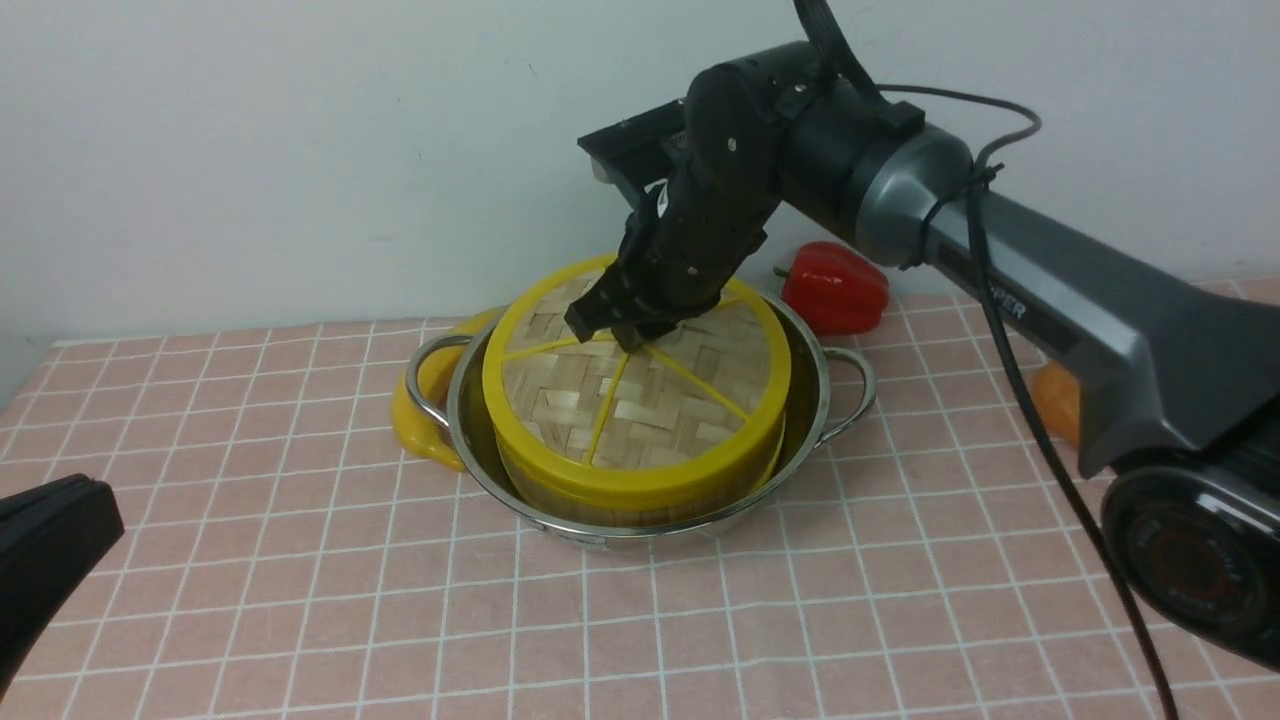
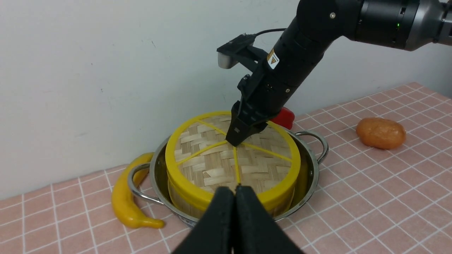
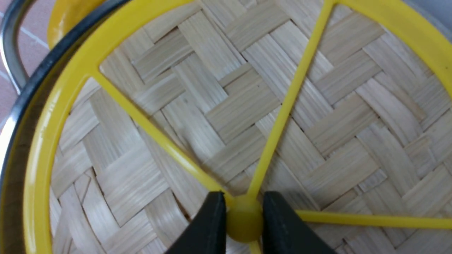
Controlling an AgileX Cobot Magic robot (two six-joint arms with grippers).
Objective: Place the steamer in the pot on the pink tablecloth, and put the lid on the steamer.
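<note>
Our right gripper (image 3: 243, 217) pinches the little yellow knob (image 3: 244, 227) in the middle of the lid (image 1: 640, 400), one finger on each side. The lid lies on top of the steamer (image 1: 620, 508). The steamer sits inside the pot (image 1: 815, 400) on the pink tablecloth (image 1: 300, 560). The lid looks flat, but we cannot see its far edge well. We think this is the last step. Next we should open the fingers and lift straight up, so the lid does not slide. Our left gripper (image 2: 233, 197) is shut and empty, well apart from the pot.
</note>
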